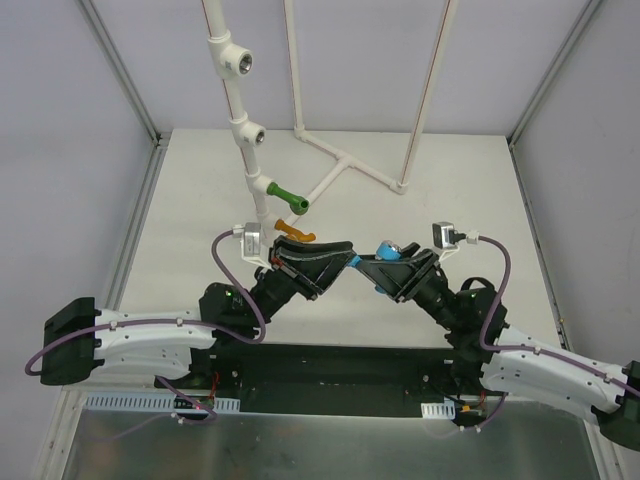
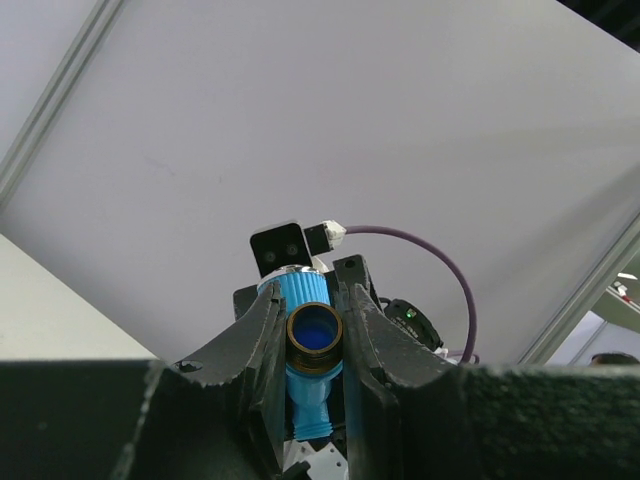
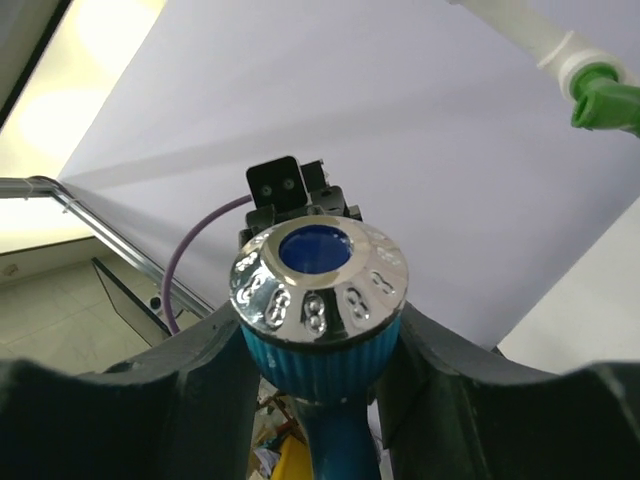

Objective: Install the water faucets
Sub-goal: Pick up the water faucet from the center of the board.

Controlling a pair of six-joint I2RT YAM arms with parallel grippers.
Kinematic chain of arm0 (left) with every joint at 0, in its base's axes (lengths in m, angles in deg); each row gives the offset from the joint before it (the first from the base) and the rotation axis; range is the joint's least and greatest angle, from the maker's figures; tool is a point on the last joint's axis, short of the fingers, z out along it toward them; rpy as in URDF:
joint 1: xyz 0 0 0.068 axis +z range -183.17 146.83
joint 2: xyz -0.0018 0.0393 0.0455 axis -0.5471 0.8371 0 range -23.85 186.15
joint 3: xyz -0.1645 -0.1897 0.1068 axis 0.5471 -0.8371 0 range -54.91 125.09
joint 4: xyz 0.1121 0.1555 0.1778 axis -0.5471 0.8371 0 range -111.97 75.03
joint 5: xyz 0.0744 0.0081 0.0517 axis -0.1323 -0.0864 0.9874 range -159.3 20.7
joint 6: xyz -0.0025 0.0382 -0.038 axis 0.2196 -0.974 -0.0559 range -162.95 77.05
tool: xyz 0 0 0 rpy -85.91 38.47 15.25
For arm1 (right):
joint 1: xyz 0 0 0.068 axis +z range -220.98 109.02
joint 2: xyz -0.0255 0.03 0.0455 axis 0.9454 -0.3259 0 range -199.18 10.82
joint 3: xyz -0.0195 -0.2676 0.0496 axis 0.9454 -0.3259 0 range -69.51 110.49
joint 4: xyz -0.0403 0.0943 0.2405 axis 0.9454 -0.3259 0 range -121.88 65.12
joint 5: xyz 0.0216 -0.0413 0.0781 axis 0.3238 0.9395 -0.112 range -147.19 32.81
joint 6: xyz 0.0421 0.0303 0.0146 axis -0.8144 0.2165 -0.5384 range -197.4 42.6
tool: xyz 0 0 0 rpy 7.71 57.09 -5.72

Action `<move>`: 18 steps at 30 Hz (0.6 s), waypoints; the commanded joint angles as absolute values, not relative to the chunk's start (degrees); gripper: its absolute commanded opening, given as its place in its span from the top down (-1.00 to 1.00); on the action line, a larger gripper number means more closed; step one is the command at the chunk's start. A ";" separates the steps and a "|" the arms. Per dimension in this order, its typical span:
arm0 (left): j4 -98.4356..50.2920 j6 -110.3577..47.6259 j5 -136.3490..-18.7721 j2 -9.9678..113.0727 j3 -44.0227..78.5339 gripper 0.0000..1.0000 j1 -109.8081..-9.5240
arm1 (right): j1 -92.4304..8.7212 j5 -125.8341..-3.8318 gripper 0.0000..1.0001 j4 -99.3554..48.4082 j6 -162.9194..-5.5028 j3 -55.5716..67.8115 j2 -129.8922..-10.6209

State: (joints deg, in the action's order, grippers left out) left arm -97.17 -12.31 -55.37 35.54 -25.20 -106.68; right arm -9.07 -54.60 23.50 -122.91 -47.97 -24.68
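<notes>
From my end the left gripper is clenched on the light blue faucet, whose brass threaded end points back at the wrist cam from between the fingers. The orange faucet sits just past its tip and the green faucet is further out on the white pipe, so that side's cramped. The right gripper meets it nose to nose and is still part open around the same faucet at the ribbed collar under its shiny knob, with open table beyond and to its right out to the frame rail.
</notes>
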 commanded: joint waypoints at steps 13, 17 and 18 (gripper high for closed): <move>-108.45 -14.64 -55.24 32.67 -27.05 1.00 -107.08 | -8.14 -51.39 -0.10 27.51 -119.50 -44.64 -18.98; -108.45 -16.40 -55.94 31.34 -26.00 1.00 -107.17 | -8.23 -51.65 -0.40 32.06 -121.25 -47.01 -19.49; -108.45 -16.58 -56.11 31.34 -25.65 1.00 -107.08 | -8.23 -51.65 -0.41 33.73 -121.95 -47.54 -19.93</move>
State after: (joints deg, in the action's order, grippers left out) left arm -96.58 -13.91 -55.78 33.42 -26.73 -107.10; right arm -8.13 -52.66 23.28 -120.95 -48.52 -20.33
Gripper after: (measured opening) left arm 0.227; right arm 0.694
